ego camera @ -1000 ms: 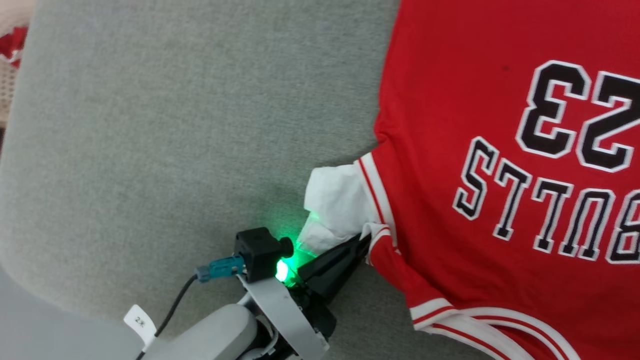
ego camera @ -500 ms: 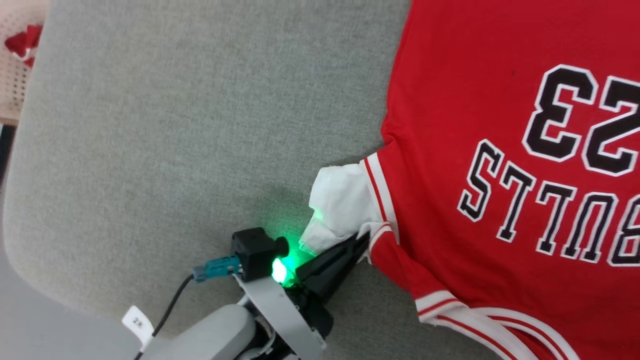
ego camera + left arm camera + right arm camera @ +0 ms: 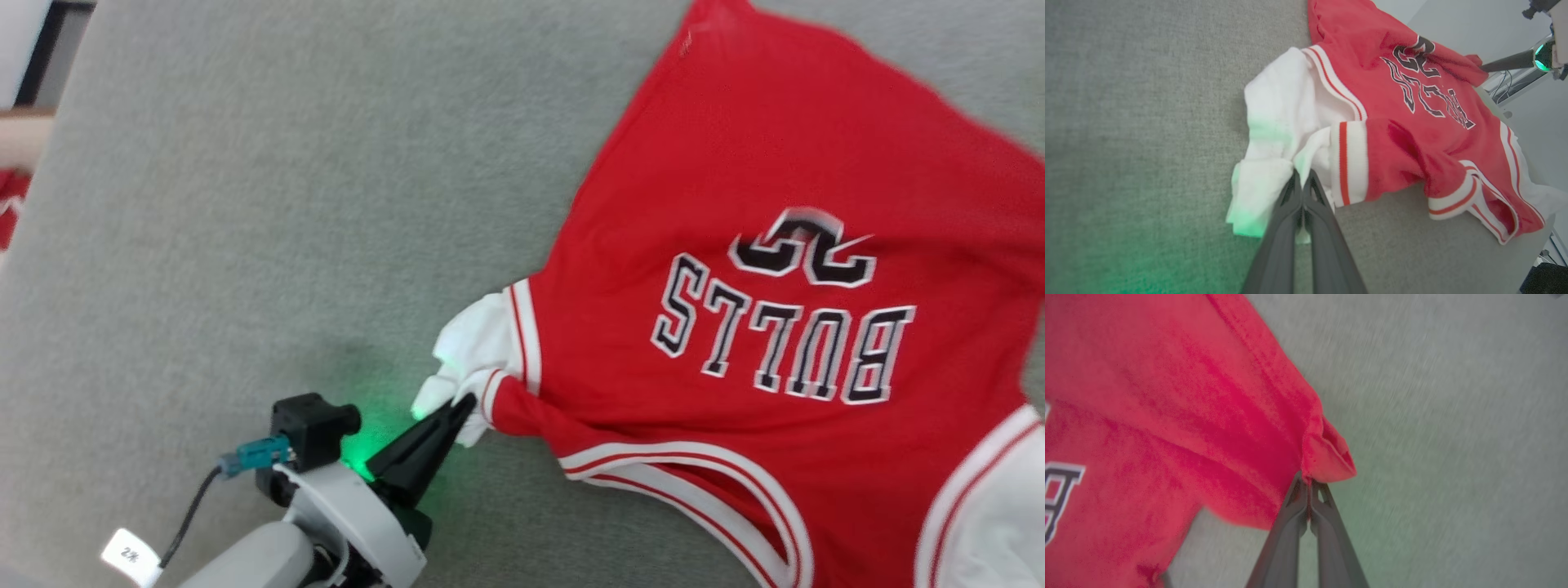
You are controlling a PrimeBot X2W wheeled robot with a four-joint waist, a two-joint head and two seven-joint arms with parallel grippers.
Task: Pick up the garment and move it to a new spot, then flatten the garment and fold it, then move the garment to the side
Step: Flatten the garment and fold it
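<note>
A bright red soft-knit garment (image 3: pixel 735 188) with white sleeves and red-and-white striped trim lies spread on the grey cloth-covered table (image 3: pixel 245 204), printed side up. In the head view it fills the right half, with its striped collar (image 3: pixel 694 490) nearest the robot and its black-and-white block lettering (image 3: pixel 784 343) upside down. The figure above the letters is creased and blurred, so it cannot be read.

The left pincer (image 3: pixel 464 403) reaches in from the lower left. Its two dark fingers are pressed together on the bunched cuff of the near white sleeve (image 3: pixel 478 339). In the left wrist view the same pincer (image 3: pixel 1302 176) has white knit gathered around its closed tips, and the sleeve (image 3: pixel 1278 110) is crumpled just beside the red body (image 3: pixel 1392 134). A green light glows on the table (image 3: pixel 1147 261) beside the fingers.

The right pincer (image 3: pixel 1307 482) is clamped on a corner of the red hem (image 3: pixel 1327 457), which curls over at the tips, while the rest of the garment (image 3: pixel 1167 396) stretches away to that view's left. From the left wrist view this pincer (image 3: pixel 1484 67) grips the far red corner.
</note>
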